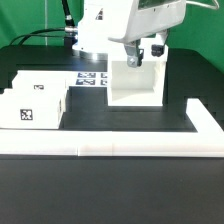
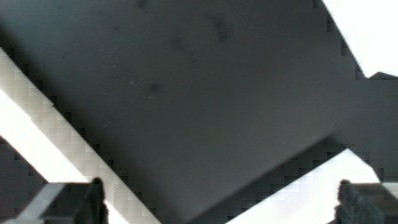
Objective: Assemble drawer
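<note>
The drawer's white open casing (image 1: 135, 85) stands on the black table at centre right in the exterior view. Two white box-shaped trays (image 1: 35, 103) with black-and-white tags sit one behind the other at the exterior view's left. My gripper (image 1: 141, 54) hangs over the casing's upper rim. In the wrist view my gripper (image 2: 217, 206) is open wide, with the dark fingertips (image 2: 68, 204) at the frame's corners. A white border wall runs along the left of the bare black table top. I cannot tell whether the fingers touch the casing.
The marker board (image 1: 92, 78) lies flat behind the trays, next to the casing. A long low white border wall (image 1: 130, 148) runs along the front and turns back at the exterior view's right (image 1: 205, 122). The arm's white body (image 1: 120, 25) fills the upper middle.
</note>
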`<state>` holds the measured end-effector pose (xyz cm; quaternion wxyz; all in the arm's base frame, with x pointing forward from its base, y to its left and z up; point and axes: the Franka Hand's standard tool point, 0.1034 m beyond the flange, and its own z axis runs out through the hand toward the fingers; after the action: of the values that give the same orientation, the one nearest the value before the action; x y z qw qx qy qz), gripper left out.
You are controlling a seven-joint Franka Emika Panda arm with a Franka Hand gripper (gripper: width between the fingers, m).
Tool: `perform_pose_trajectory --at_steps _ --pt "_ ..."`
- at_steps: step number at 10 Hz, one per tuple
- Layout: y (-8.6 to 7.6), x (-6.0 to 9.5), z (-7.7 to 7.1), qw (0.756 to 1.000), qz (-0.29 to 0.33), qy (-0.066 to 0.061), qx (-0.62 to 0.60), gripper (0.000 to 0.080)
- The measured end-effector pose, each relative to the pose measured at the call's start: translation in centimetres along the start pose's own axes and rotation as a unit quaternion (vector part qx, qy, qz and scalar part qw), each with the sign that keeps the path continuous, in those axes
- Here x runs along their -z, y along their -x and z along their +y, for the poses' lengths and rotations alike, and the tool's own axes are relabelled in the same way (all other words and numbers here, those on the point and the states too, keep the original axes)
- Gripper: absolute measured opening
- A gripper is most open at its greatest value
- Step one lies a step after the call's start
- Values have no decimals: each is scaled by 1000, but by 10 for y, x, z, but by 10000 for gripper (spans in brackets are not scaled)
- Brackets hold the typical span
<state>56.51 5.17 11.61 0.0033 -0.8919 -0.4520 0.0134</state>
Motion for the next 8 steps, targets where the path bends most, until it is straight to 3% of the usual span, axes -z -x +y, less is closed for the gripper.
perform_pose_trajectory --at_steps 7,8 --pt "1 0 0 1000 0 0 0 650" --pt "10 6 -4 1000 -1 1 -20 650"
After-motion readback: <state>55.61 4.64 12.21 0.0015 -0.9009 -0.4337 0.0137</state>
